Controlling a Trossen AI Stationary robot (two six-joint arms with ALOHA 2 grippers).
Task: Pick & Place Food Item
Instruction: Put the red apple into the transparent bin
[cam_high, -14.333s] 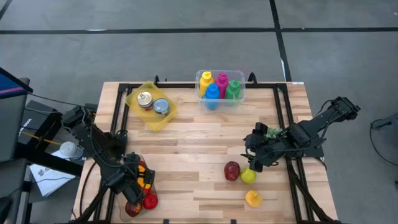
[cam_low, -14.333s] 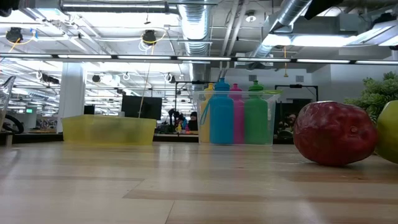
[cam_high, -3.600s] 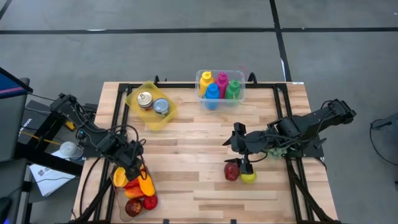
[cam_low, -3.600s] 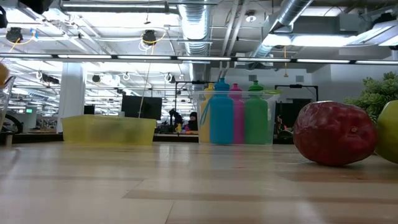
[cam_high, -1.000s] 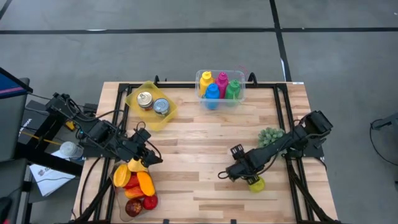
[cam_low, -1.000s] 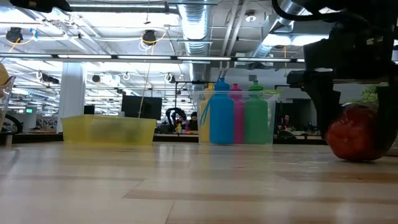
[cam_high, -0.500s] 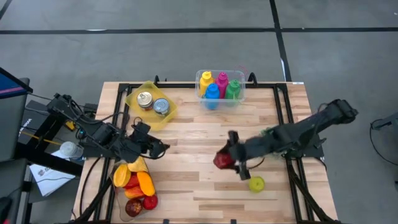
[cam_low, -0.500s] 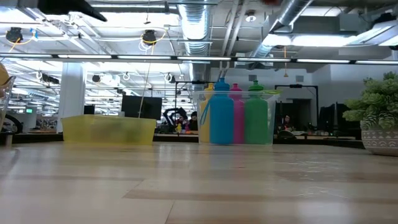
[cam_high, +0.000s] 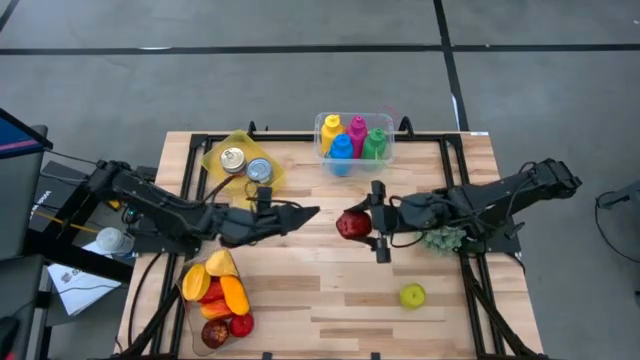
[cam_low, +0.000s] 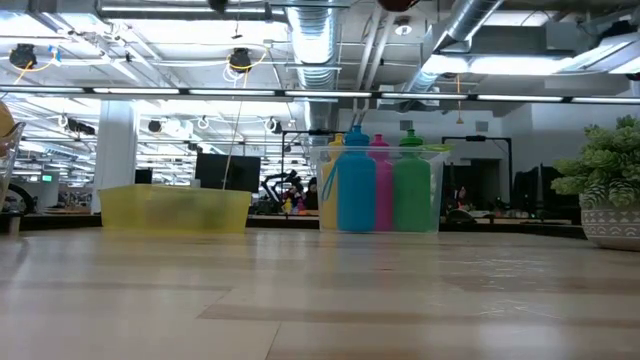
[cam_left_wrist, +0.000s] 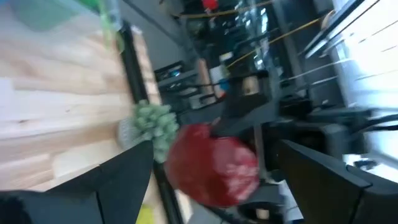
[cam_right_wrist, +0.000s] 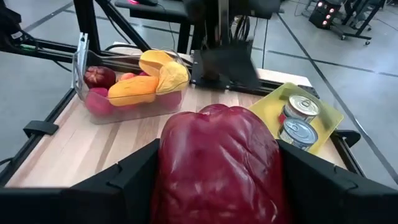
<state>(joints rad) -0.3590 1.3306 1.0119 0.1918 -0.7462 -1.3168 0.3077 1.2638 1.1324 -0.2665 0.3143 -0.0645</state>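
Note:
A dark red fruit (cam_high: 351, 224) hangs in the air over the middle of the table, held by my right gripper (cam_high: 354, 225), which reaches in from the right. The right wrist view is filled by the fruit (cam_right_wrist: 217, 163) between both fingers. My left gripper (cam_high: 306, 212) is open and points level toward the fruit from the left, a short gap away. In the left wrist view the fruit (cam_left_wrist: 214, 163) sits ahead between the spread fingers. In the low view only a red sliver (cam_low: 398, 3) shows at the top edge. My right gripper pinches the red fruit across its middle (cam_right_wrist: 168, 155), one finger (cam_right_wrist: 127, 180) on each flank. The fingers come in level from the table's right side. The fruit is lifted clear of the table and sticks out beyond the fingertips toward the left gripper.
A clear tub of fruit (cam_high: 190, 288) stands at the front left. A yellow tray with two cans (cam_high: 222, 181) and a clear tub of coloured bottles (cam_high: 388, 146) are at the far edge. A yellow-green fruit (cam_high: 411, 295) and a green bunch (cam_high: 441, 239) lie on the right.
My right gripper lifted the red fruit off the table at the front right and carried it up, left and toward the far edge, to the table's middle. My left gripper moved from above the fruit tub toward the right, up to the fruit.

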